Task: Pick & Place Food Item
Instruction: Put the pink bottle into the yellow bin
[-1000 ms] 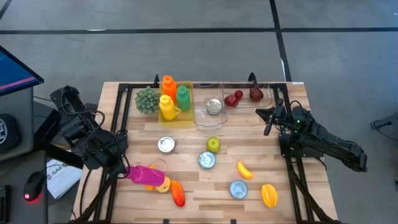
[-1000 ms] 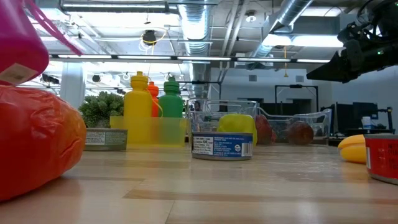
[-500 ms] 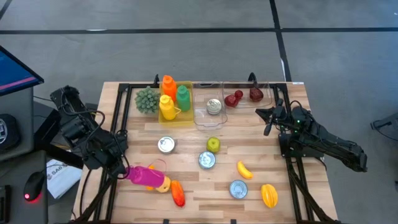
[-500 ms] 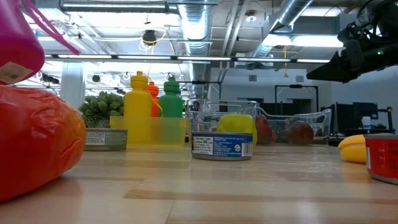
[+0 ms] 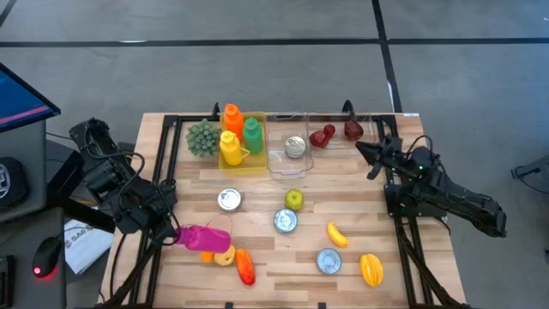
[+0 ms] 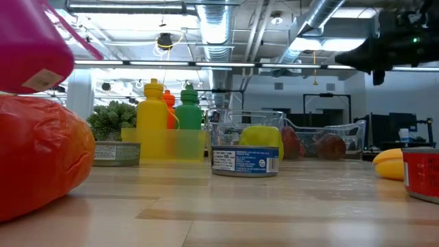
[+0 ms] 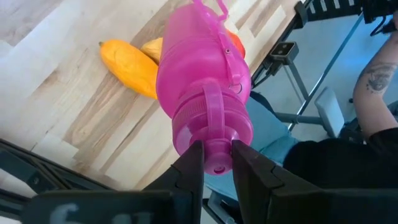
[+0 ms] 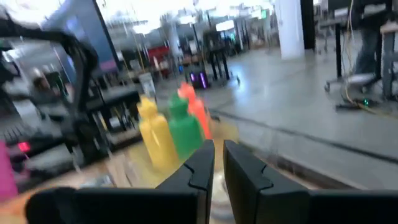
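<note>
A pink squeeze bottle (image 5: pixel 204 238) lies level in the air over the near left part of the table, above a yellow-orange food piece (image 5: pixel 225 256) and a red one (image 5: pixel 245 267). My left gripper (image 5: pixel 174 233) is shut on its cap end; the left wrist view shows this gripper (image 7: pixel 216 169) and the bottle (image 7: pixel 202 87). In the low view the bottle (image 6: pixel 31 48) hangs above the red piece (image 6: pixel 41 158). My right gripper (image 5: pixel 367 160) hovers shut in the air by the table's far right, near the clear bins; the right wrist view shows its fingers (image 8: pixel 216 169) close together. My left gripper pinches the pink bottle's cap spout (image 7: pixel 215 151) between its two fingers (image 7: pixel 188 167), slanting down from the table's left side, along the bottle's length. The bottle is lifted clear and lies about level, its base pointing toward the table's right.
A green apple (image 5: pixel 294 199), a banana (image 5: pixel 337 233), a yellow pepper (image 5: pixel 371 269) and three cans (image 5: pixel 286 221) are spread over the table. At the far edge stand a yellow bin of bottles (image 5: pixel 233 137), a green plant (image 5: pixel 203 137) and clear bins (image 5: pixel 292 148) holding a can and red pieces.
My left gripper has kept the pink bottle at about the same height and swung its base toward the far edge, so it now lies more level. My right gripper has moved slightly toward the far right corner and tipped up from slanting down to about level.
</note>
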